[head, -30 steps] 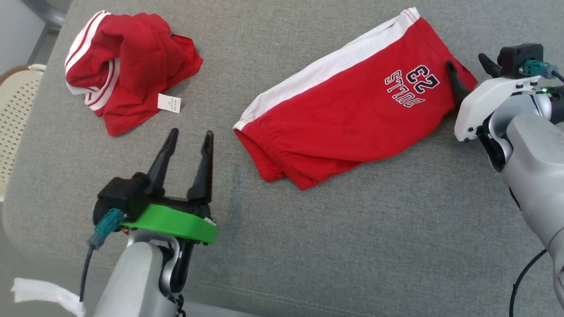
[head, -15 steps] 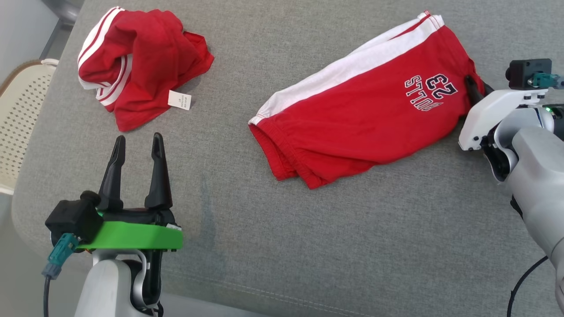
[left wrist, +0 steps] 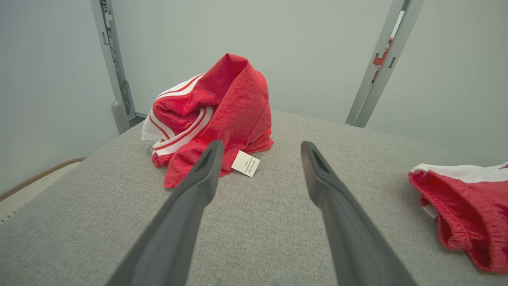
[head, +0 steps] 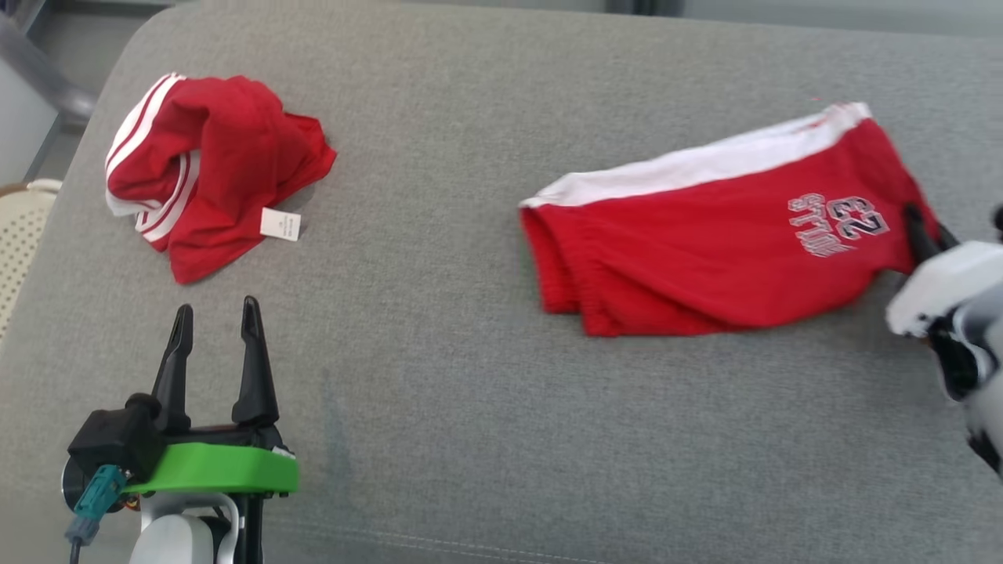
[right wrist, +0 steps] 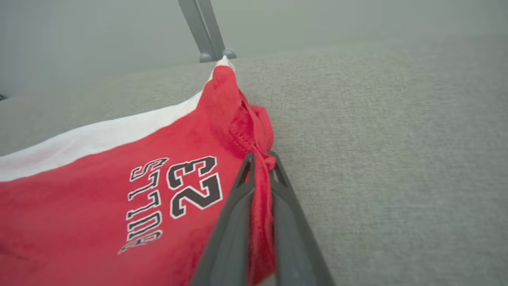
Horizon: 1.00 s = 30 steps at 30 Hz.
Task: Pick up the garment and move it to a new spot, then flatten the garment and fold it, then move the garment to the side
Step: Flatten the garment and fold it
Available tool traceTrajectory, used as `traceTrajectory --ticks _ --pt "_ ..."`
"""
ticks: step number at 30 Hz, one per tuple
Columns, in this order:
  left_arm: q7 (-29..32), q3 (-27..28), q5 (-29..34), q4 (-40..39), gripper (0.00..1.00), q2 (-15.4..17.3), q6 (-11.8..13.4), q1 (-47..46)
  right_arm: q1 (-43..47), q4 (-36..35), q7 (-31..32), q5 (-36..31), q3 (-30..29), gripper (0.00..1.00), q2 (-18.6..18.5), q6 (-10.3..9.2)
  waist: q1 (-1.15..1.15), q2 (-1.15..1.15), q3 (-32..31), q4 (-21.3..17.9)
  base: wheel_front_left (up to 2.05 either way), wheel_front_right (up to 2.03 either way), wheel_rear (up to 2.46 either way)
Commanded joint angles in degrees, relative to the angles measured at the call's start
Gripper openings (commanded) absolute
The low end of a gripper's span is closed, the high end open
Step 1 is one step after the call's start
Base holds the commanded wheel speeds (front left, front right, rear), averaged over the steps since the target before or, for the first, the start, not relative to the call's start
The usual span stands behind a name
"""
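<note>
The garment, bright red with a white side band and "BULLS 23" lettering, lies folded on the grey cushion at the right. My right gripper is shut on the garment's right edge, red cloth pinched between its fingers, right beside the number on the garment. My left gripper stands open at the lower left with nothing between its fingers. The garment's hem end shows at the right of the left wrist view.
A second red garment with white stripes and a white tag lies crumpled at the far left, just beyond my left gripper, seen again as a heap. The grey cushion has bare room in the middle. A pale wicker chair stands off the left edge.
My right gripper has dragged the garment rightward, turning it more level on the cushion. My left gripper has drawn back toward the lower left, still open. The head camera has also shifted.
</note>
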Motion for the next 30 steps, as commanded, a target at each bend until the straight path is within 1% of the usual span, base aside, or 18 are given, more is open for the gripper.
traceTrajectory --ticks 1,4,8,11,15,18,21,27,30 --pt "0.0 0.4 0.5 -0.1 1.00 0.1 -0.2 1.0 2.8 -0.7 -0.2 0.2 -1.4 0.00 -1.2 -0.11 0.00 0.00 -2.5 -2.5 0.00 0.00 0.00" --pt "0.0 1.0 0.8 -0.2 1.00 0.1 -0.3 1.8 7.1 -2.7 -0.2 0.5 -6.6 0.00 -3.6 -0.11 0.00 0.00 -3.1 -3.4 0.00 0.00 0.00" --pt "0.0 1.3 1.4 -0.2 1.00 0.1 -0.4 2.5 11.3 -3.8 -0.2 -1.2 -12.2 0.00 -4.1 -0.11 0.00 0.00 -3.5 -4.3 0.00 0.00 0.00" --pt "0.0 1.4 1.4 0.1 1.00 0.1 -0.4 2.4 12.0 -5.4 -0.2 -3.5 -14.7 0.00 -2.9 -0.10 0.00 0.00 -3.6 -4.9 0.00 0.00 0.00" --pt "0.0 1.5 1.6 0.5 1.00 0.1 -0.4 2.0 10.9 -8.3 -0.2 -7.3 -16.3 0.00 -0.5 -0.09 0.00 0.00 -4.0 -5.4 0.00 0.00 0.00" --pt "0.0 1.4 1.7 0.9 1.00 0.1 -0.4 2.0 10.4 -11.4 -0.2 -9.8 -16.8 0.00 1.9 -0.09 0.00 0.00 -4.8 -5.6 0.00 0.00 0.00" --pt "0.0 1.3 1.7 1.3 1.00 0.1 -0.4 2.2 10.6 -15.3 -0.2 -12.2 -15.8 0.00 4.2 -0.10 0.00 0.00 -5.7 -5.6 0.00 0.00 0.00" --pt "0.0 0.9 1.1 1.3 1.00 0.1 -0.5 2.7 12.1 -22.5 -0.2 -14.7 -10.9 0.00 7.9 -0.09 0.00 0.00 -6.8 -5.1 0.00 0.00 0.00" --pt "0.0 0.6 0.5 1.1 1.00 0.1 -0.5 3.2 13.5 -25.0 -0.2 -14.0 -7.6 0.00 9.9 -0.09 0.00 0.00 -6.9 -4.7 0.00 0.00 0.00"
